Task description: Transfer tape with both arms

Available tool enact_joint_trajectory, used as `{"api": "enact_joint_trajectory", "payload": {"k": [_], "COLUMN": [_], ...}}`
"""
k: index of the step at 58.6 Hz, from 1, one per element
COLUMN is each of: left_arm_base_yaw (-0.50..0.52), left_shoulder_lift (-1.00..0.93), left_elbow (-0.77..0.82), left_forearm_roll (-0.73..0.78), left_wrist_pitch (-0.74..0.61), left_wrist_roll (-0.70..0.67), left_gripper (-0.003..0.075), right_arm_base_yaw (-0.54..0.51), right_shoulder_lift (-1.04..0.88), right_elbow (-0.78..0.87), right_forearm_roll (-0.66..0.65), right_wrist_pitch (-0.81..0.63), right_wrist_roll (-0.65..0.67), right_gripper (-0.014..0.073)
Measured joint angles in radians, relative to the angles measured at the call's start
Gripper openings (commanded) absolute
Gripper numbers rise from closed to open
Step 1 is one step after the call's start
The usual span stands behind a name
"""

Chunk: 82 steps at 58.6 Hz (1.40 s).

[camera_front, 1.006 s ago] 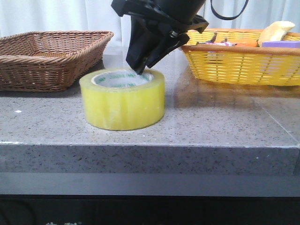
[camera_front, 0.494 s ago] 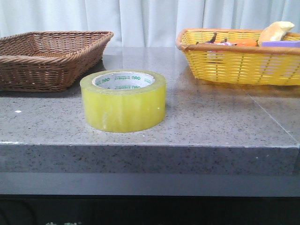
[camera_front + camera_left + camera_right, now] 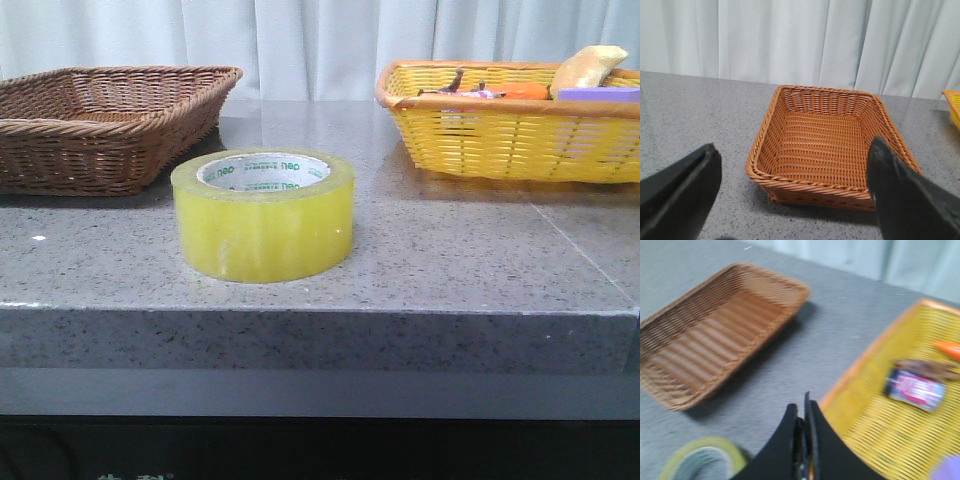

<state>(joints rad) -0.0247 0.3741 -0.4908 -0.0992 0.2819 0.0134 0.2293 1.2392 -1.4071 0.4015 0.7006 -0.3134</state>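
The tape, a wide yellow translucent roll with a white core ring printed in green, lies flat on the grey stone table between the two baskets. It also shows blurred in the right wrist view. My right gripper is shut and empty, above the table between the tape and the yellow basket. My left gripper is open and empty, its two black fingers wide apart, facing the brown basket. Neither gripper shows in the front view.
An empty brown wicker basket stands at the left, also in the left wrist view. A yellow basket at the right holds several items, among them a purple block. The table's front edge is close to the tape.
My right gripper was down at the tape's core earlier. It has lifted away out of the front view, leaving the tape on the table.
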Motion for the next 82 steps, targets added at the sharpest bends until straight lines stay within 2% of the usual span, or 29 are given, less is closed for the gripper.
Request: {"api": "enact_joint_trajectory", "payload": {"k": [12,18,25,41,53,65,71,82], "left_arm_base_yaw": [0.0,0.0,0.0,0.0,0.0,0.0,0.0,0.0], "left_shoulder_lift": [0.0,0.0,0.0,0.0,0.0,0.0,0.0,0.105], "left_elbow": [0.0,0.0,0.0,0.0,0.0,0.0,-0.008,-0.1], "left_forearm_roll": [0.0,0.0,0.0,0.0,0.0,-0.004,-0.06,-0.092], "left_wrist_pitch": [0.0,0.0,0.0,0.018,0.028,0.028,0.047,0.286], "left_wrist_roll": [0.0,0.0,0.0,0.0,0.0,0.0,0.0,0.002], "left_gripper": [0.0586,0.0586,0.0586,0.0586,0.0586,0.0586,0.0586,0.0586], "right_arm_base_yaw": [-0.214,-0.271,-0.273,-0.195,-0.186,-0.186,-0.186,-0.186], "right_shoulder_lift": [-0.242,-0.36,-0.482,-0.825,-1.039,-1.079,-1.079,-1.079], "right_elbow": [0.281,0.406,0.527,0.822,1.0,1.04,1.04,1.04], "right_forearm_roll": [0.0,0.0,0.0,0.004,0.005,0.005,0.005,0.005], "right_wrist_pitch": [-0.119,-0.194,-0.244,-0.334,-0.337,-0.337,-0.337,-0.337], "right_wrist_roll": [0.002,0.002,0.002,-0.004,-0.005,-0.008,-0.008,-0.008], "right_gripper": [-0.0111,-0.0111,-0.0111,-0.0111,-0.0111,-0.0111,-0.0111,-0.0111]}}
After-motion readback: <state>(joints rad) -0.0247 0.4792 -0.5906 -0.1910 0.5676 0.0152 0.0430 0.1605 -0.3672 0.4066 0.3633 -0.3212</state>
